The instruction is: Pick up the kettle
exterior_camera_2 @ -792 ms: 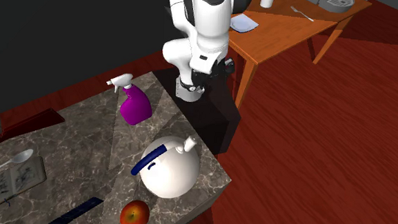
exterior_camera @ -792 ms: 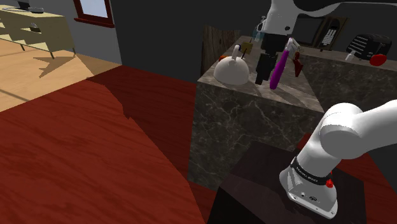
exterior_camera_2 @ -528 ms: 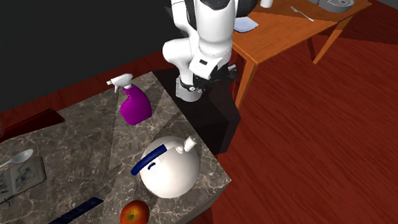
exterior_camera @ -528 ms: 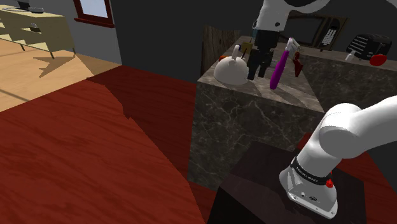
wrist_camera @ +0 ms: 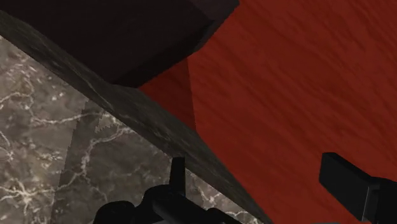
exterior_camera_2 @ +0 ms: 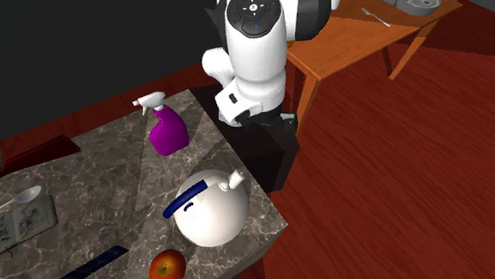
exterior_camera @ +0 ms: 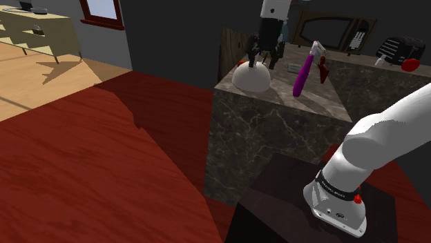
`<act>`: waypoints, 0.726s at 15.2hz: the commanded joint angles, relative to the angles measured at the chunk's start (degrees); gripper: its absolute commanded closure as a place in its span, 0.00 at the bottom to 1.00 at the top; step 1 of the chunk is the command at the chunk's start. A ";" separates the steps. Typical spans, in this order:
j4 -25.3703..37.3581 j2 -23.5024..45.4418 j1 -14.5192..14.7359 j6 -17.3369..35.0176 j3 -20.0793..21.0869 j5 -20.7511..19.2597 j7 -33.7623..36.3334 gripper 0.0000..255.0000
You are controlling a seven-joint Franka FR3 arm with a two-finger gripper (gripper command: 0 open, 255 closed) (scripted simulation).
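Observation:
The kettle (exterior_camera: 250, 78) is a white dome with a short spout and a dark blue handle (exterior_camera_2: 186, 198). It stands near the corner of a dark marble counter (exterior_camera: 276, 114), and in the second exterior view the kettle (exterior_camera_2: 210, 212) sits close to the counter's edge. My black gripper (exterior_camera: 264, 56) hangs well short of the kettle, toward the arm's base, fingers spread apart and empty. In the wrist view the gripper (wrist_camera: 257, 173) looks down past the counter's edge (wrist_camera: 146, 121) onto red floor, its fingers (wrist_camera: 347, 183) wide apart with nothing between them.
A purple spray bottle (exterior_camera: 302, 70) stands beside the kettle, toward the shoulder view's right; the spray bottle (exterior_camera_2: 166, 131) has a white trigger. A red apple (exterior_camera_2: 169, 267), a spoon (exterior_camera_2: 20, 199) and a blue strip (exterior_camera_2: 94, 265) lie on the counter. A wooden table (exterior_camera_2: 353, 36) stands behind the arm.
The gripper has swung from beside the spray bottle toward the shoulder view's left and now lines up with the kettle in that view, still short of it. Kettle and bottle have not moved.

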 commanded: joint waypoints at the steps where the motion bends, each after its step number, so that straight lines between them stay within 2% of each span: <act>1: 4.59 4.34 -1.55 -0.51 -0.08 0.28 5.74 0.00; 11: 25.96 21.51 -8.20 -5.74 -4.38 1.17 30.22 0.00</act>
